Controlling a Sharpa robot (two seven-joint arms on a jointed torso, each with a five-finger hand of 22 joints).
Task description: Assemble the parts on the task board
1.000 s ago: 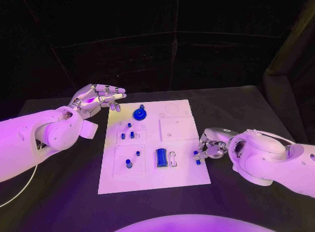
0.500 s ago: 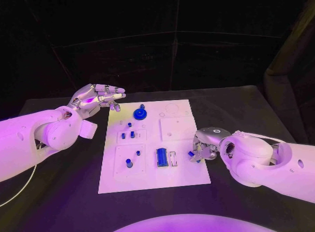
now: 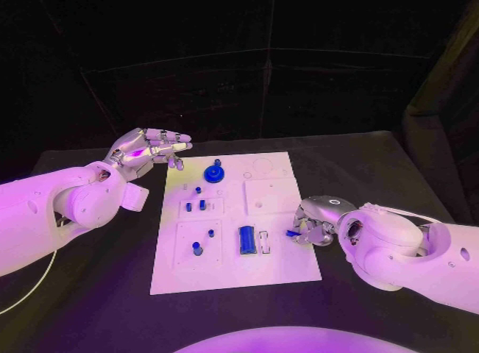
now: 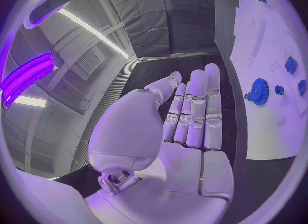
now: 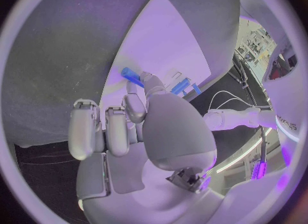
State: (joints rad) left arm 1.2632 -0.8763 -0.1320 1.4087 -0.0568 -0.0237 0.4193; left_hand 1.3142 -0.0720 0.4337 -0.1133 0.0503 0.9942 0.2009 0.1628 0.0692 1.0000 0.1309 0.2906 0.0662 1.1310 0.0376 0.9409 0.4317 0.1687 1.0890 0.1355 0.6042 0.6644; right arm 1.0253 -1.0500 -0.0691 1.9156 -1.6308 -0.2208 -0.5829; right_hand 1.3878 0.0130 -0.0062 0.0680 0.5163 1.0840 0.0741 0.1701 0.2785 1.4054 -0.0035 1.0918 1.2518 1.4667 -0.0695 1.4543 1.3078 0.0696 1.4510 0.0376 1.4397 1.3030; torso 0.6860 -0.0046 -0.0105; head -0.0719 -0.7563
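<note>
Right hand [image 3: 316, 222] pinches a small blue cylindrical peg [image 5: 131, 73] over the white rectangular task board's [image 3: 282, 268] right edge; left hand [image 3: 147, 149] hovers w/ fingers apart, empty, off its far-left corner.

The right hand [image 3: 316, 223] covers most of a small blue part [image 3: 292, 234] at the task board's [image 3: 282, 265] four-o'clock edge, so its shape is unclear. In the left wrist view the board [image 4: 269, 49] is cut off by the circle's rim at three o'clock.
</note>
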